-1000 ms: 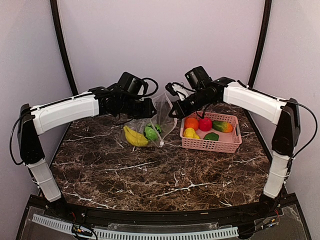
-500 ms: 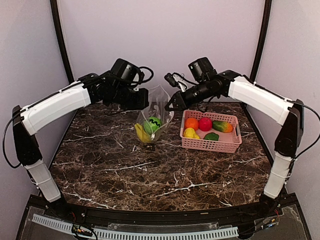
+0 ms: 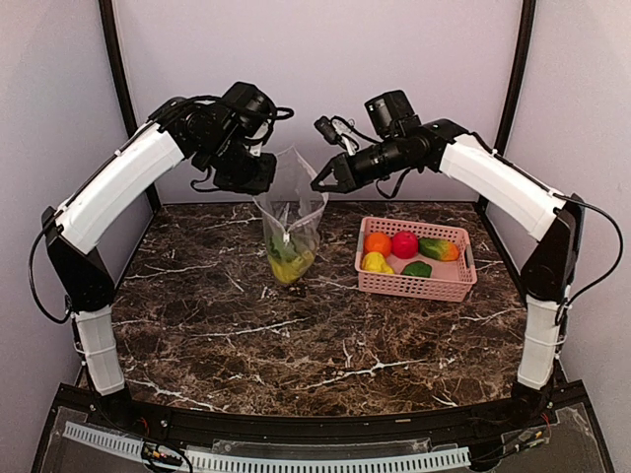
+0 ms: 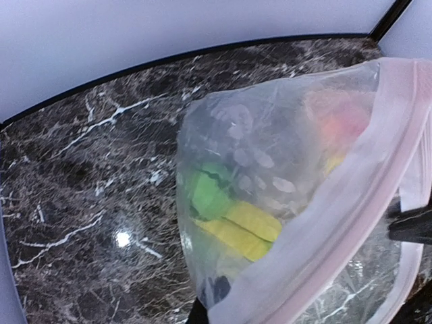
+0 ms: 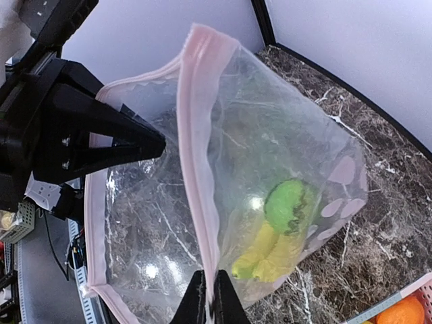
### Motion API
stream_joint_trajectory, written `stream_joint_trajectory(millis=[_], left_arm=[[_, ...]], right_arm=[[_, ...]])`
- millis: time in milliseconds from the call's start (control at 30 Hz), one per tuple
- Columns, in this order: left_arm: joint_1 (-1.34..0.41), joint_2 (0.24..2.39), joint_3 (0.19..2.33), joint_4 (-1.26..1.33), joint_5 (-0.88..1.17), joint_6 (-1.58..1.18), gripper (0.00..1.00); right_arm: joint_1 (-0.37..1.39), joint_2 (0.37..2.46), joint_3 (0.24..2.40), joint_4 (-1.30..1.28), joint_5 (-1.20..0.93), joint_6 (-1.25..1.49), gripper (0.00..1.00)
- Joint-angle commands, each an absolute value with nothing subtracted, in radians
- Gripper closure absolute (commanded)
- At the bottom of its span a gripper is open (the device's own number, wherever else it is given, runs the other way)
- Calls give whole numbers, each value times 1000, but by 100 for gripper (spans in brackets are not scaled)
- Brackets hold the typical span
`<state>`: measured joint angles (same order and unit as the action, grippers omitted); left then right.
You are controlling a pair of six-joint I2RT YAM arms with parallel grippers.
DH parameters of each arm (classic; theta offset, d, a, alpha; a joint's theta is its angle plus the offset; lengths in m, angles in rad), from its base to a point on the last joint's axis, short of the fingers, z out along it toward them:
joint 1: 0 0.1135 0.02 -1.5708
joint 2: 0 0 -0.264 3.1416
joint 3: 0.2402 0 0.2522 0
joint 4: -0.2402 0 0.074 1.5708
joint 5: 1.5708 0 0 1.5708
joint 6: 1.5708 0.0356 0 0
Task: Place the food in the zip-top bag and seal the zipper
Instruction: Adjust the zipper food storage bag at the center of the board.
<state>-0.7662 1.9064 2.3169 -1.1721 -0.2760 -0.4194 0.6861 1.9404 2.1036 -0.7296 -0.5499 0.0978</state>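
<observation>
The zip-top bag (image 3: 291, 212) hangs upright above the table, its mouth between both grippers. My left gripper (image 3: 264, 183) is shut on the left end of the mouth edge. My right gripper (image 3: 318, 185) is opening at the right end. In the right wrist view my fingers (image 5: 209, 305) are around the pink zipper (image 5: 196, 155), and the mouth gapes open. A yellow banana (image 5: 266, 253) and a green piece (image 5: 287, 206) lie at the bag's bottom; both also show in the left wrist view, the banana (image 4: 243, 228) and the green piece (image 4: 206, 192). My left fingertips are mostly hidden behind the bag.
A pink slotted basket (image 3: 414, 288) stands at the right of the bag. It holds an orange (image 3: 378, 242), a red round fruit (image 3: 404, 244), a green-orange mango-like piece (image 3: 438, 248), a lemon (image 3: 374, 262) and a green piece (image 3: 417, 269). Dark marble table (image 3: 296, 345).
Both arms have risen and lifted the bag off the table. It lay slumped; now it hangs upright, and the banana and green piece have slid to its bottom.
</observation>
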Motion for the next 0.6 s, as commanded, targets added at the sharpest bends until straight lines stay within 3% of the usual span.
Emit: stream_joint_trajectory(millis=[0,100,167,233,433,567], left_arm=[[-739,1845,2255,-1279,-353,-375,99],[-738,1814,2205,-1222,-318,-365,99],[-736,1812,2199,-1209,-322,-361,99],[-735,1813,2193,-1191,-313,-351,99],[-734,1816,2158,-1104,-193,-328,99],[-735,1811,2139,-1056,-152,-312,99]], right_arm=[[691,1929,2141,-743,-551,76,92],[706,1932,2149,-740,-641,56,80],[714,1931,2147,-741,-684,45,59],[714,1913,2138,-746,-700,21,49],[641,1781,2034,-762,-610,-118,38],[532,1729,1909,-795,-591,-221,37]])
